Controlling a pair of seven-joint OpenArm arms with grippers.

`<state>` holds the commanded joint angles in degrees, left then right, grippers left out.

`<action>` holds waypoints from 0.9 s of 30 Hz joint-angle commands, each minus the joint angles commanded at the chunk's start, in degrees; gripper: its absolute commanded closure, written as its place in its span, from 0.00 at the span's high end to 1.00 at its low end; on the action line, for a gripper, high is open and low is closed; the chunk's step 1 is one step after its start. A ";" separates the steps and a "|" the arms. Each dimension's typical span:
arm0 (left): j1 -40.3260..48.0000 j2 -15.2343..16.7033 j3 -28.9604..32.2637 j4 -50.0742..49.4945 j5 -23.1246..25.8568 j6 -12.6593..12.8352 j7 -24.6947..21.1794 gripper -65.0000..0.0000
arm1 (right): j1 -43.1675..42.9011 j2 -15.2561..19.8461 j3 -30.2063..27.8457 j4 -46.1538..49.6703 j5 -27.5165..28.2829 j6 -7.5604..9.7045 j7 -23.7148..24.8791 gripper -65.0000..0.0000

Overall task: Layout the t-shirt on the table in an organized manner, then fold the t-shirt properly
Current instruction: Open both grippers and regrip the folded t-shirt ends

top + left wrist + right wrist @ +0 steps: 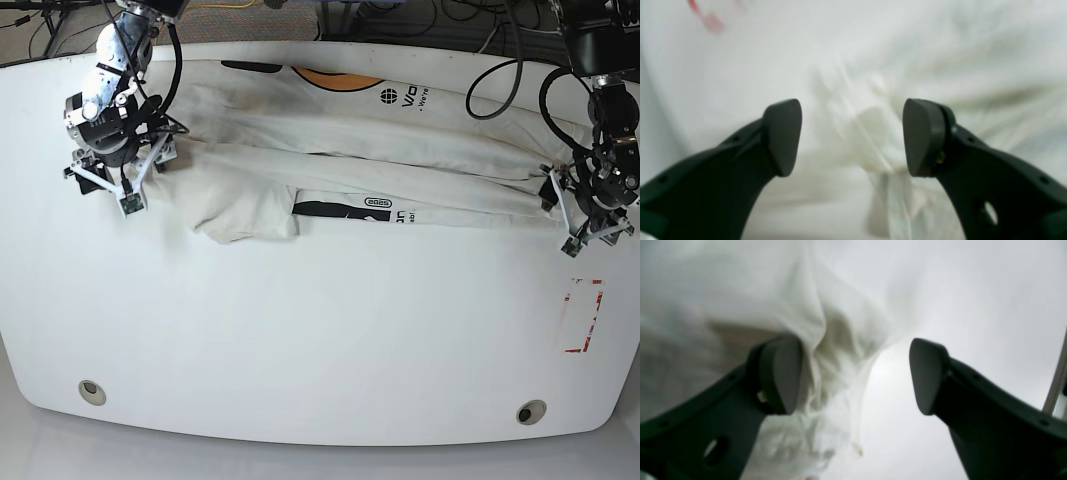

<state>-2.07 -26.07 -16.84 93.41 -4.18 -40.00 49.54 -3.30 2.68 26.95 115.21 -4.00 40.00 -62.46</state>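
The robot is laying out the t-shirt, bunched lengthwise across the table's far half, with the left gripper and right gripper both gaping wide and seemingly gripping nothing, so each next needs closing on its bunched end.

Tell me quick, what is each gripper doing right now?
Left gripper: open, the t-shirt bunched between its fingers.
Right gripper: open, at the shirt's edge, nothing clamped.
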 joint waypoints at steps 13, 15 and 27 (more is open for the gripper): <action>0.09 0.00 0.00 8.53 0.26 0.00 0.00 0.69 | 9.67 -6.15 0.00 -10.46 0.00 0.00 0.44 0.74; 0.09 0.18 0.00 8.62 0.35 0.00 0.00 0.69 | 10.55 -6.59 0.00 -12.75 0.00 0.00 1.23 0.74; 1.67 0.26 0.00 8.62 0.44 0.00 0.00 0.69 | 14.51 -6.42 0.00 -30.59 0.00 0.00 11.16 0.74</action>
<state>-0.40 -25.80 -16.84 102.02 -3.74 -40.00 49.54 11.21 -3.74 26.95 84.62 -4.00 40.00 -51.30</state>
